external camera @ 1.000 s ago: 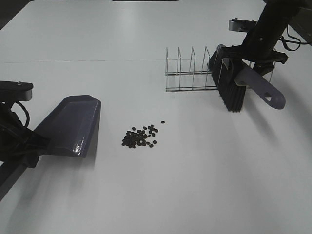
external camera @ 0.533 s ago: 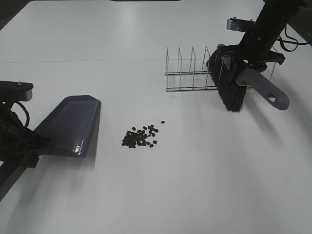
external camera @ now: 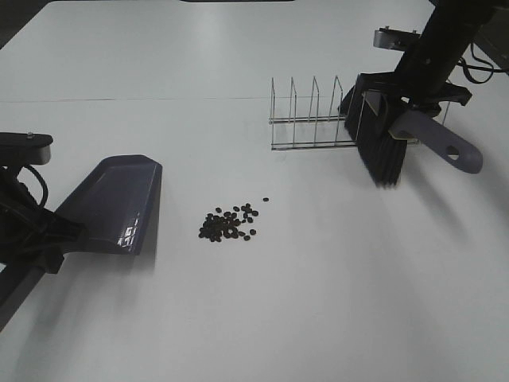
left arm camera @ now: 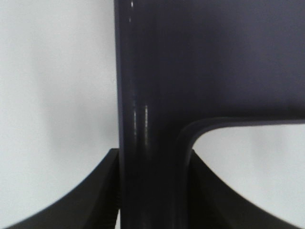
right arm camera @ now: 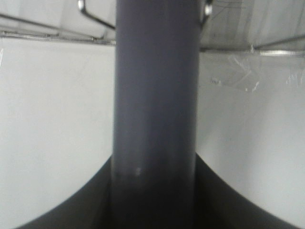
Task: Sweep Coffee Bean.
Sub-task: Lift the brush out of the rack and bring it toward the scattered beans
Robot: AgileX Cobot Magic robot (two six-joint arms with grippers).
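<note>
Two grippers: each is seen clamped on a tool handle in its wrist view.
Left gripper [external camera: 48,237]: closed on the handle of the dustpan [external camera: 119,199], which is held low at the left of the table [external camera: 318,286], its open lip turned toward the beans.
Beans [external camera: 231,224]: one loose cluster is found on the table, near the pan lip but apart from it.
Rack [external camera: 306,119]: wire, set beyond the beans.
Brush [external camera: 383,155]: bristles are pointed down by the rack's right end; table contact cannot be told.
Right gripper [external camera: 409,103]: closed on the brush handle.
Key relation: the beans lie between pan and brush, well left of the bristles, so a leftward stroke toward the lip is judged to be needed; the pan is nearer.
</note>
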